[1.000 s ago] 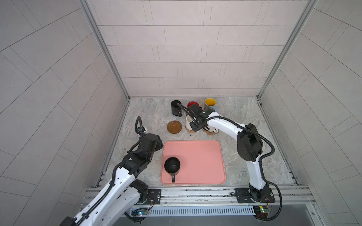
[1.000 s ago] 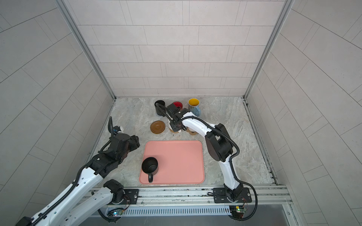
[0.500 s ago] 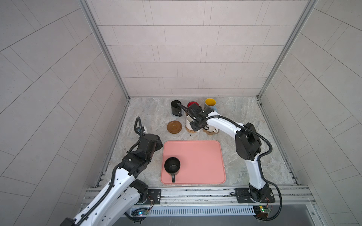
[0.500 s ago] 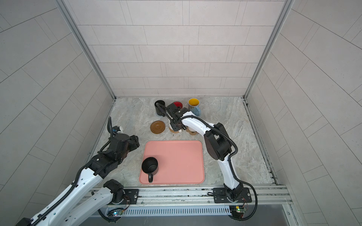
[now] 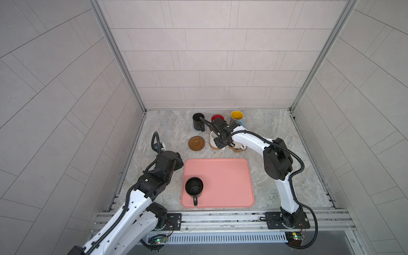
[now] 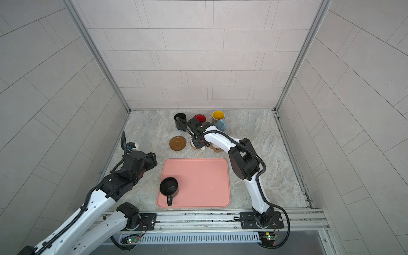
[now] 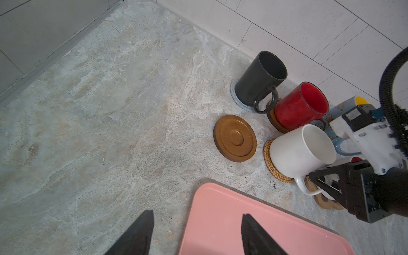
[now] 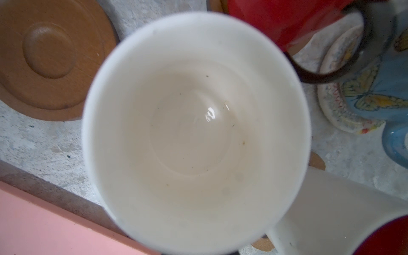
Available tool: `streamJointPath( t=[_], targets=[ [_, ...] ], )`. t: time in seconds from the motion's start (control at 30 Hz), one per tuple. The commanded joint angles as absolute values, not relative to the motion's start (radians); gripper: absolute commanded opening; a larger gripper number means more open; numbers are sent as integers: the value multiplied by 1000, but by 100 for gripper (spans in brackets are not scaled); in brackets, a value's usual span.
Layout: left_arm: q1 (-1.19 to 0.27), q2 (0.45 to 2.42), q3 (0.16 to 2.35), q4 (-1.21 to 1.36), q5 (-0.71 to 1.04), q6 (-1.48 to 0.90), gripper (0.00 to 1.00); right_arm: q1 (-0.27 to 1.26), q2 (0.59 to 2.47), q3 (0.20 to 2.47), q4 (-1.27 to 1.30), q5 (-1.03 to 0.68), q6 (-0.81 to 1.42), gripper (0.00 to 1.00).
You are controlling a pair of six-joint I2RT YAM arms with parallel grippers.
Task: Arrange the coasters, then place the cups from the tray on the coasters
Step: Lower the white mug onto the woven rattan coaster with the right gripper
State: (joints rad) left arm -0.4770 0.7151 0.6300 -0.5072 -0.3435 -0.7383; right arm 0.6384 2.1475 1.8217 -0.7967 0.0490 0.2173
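Right gripper (image 7: 319, 181): pinched shut on handle of white mug (image 7: 295, 152), seated on rattan coaster (image 7: 267, 152) just beyond tray (image 5: 220, 176) far edge. Confirm base flat, centred. Release gently; back straight off handle without nudging white-and-red mug (image 8: 331, 209) alongside. Left gripper (image 7: 197, 215) spread, empty, beside tray's far-left corner.

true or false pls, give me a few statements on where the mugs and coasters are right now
1. A black mug stands on the tray. True.
2. The brown disc next to the white mug carries a mug. False: it is bare.
3. The red mug stands on a coaster. True.
4. The left gripper holds a mug. False: it is open and empty.
5. The white mug sits on the tray. False: it is on the rattan coaster, off the tray.
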Motion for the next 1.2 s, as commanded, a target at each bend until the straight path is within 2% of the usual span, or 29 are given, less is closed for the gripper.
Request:
streamJointPath(
  t=[0.0, 0.43, 1.17],
  targets=[
    [-469, 700, 636, -512, -378, -731, 69, 632, 2137, 1848, -774, 83, 221, 6],
    [-469, 690, 627, -509, -381, -733, 70, 631, 2120, 1821, -778, 86, 219, 8],
    [-468, 684, 643, -514, -374, -729, 70, 631, 2084, 1793, -789, 68, 219, 31]
  ],
)
